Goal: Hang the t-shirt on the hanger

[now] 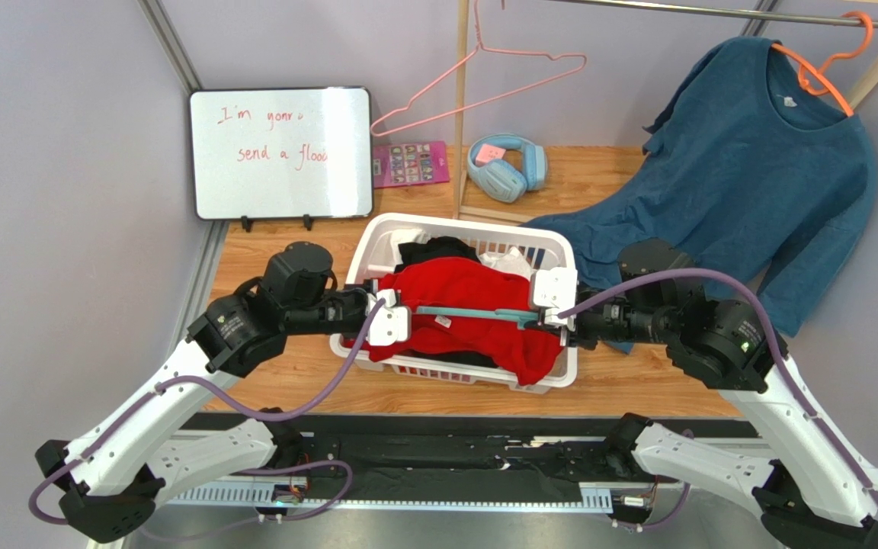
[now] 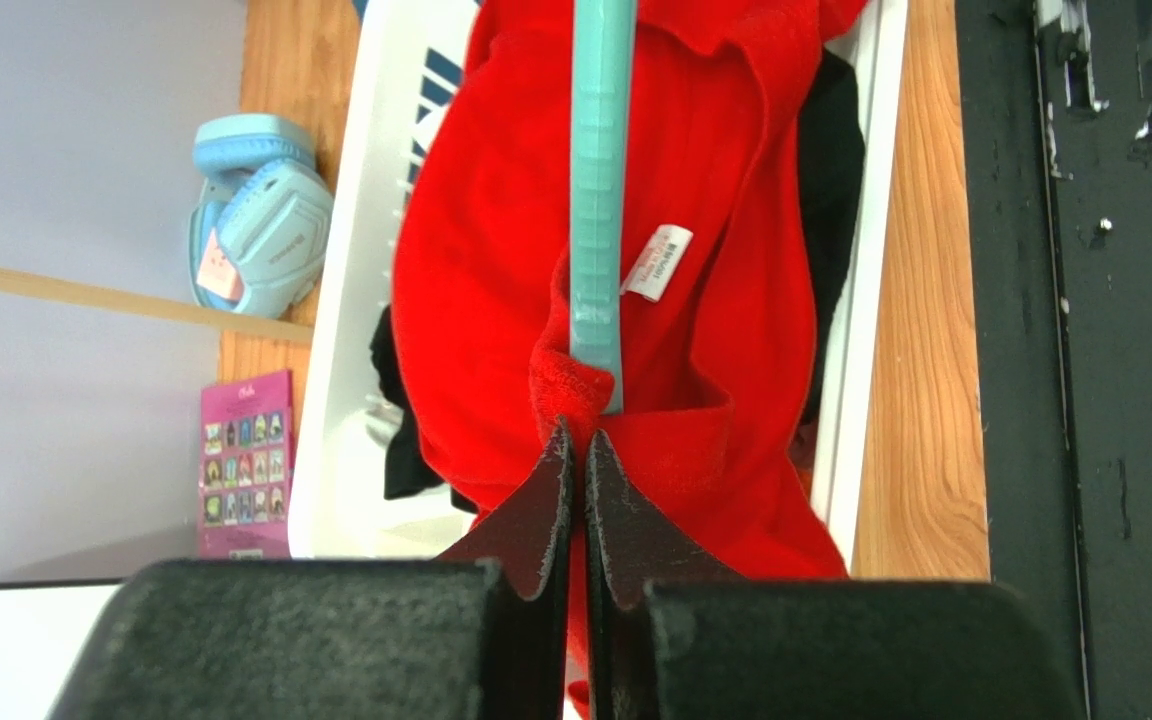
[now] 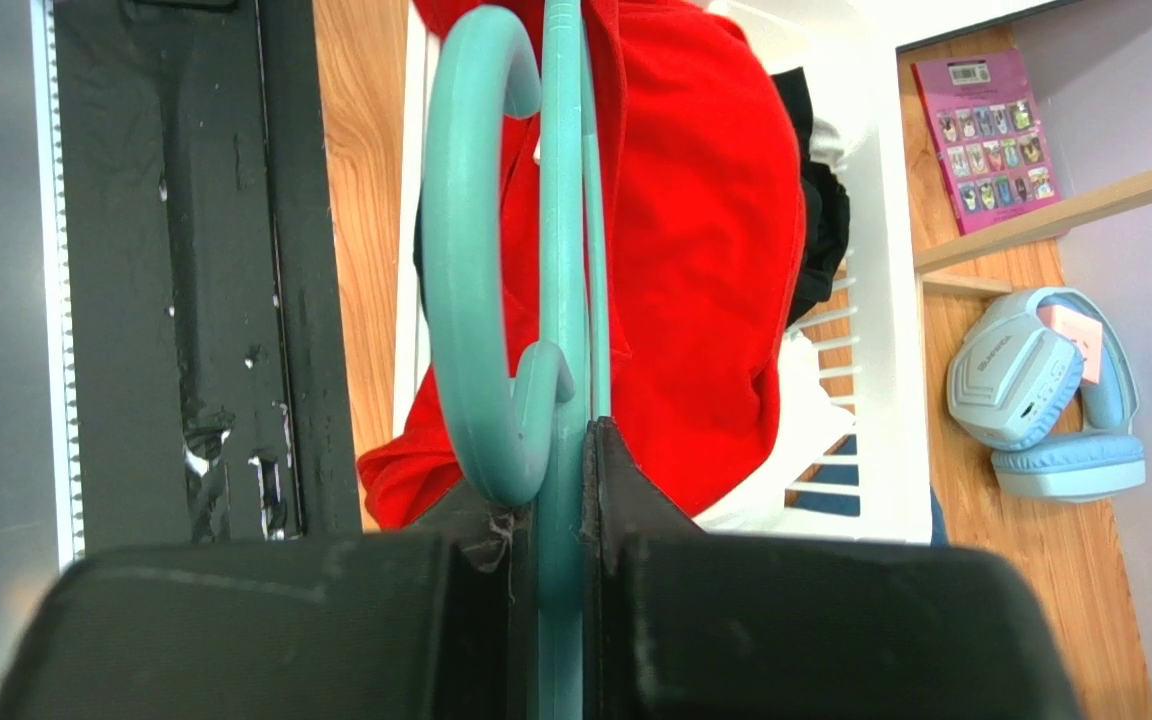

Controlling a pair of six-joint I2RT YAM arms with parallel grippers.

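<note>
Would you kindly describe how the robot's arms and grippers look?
The left arm and right arm are white with black joint housings, a purple cable running along each. The left gripper and right gripper have white bodies and black pointed fingers.

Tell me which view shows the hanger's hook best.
Right wrist: the hook curls in full, close up, just past the right fingers clamping the hanger. The top view shows only a thin teal bar across the t-shirt; the hook cannot be made out. The left wrist view shows one arm end, no hook.
</note>
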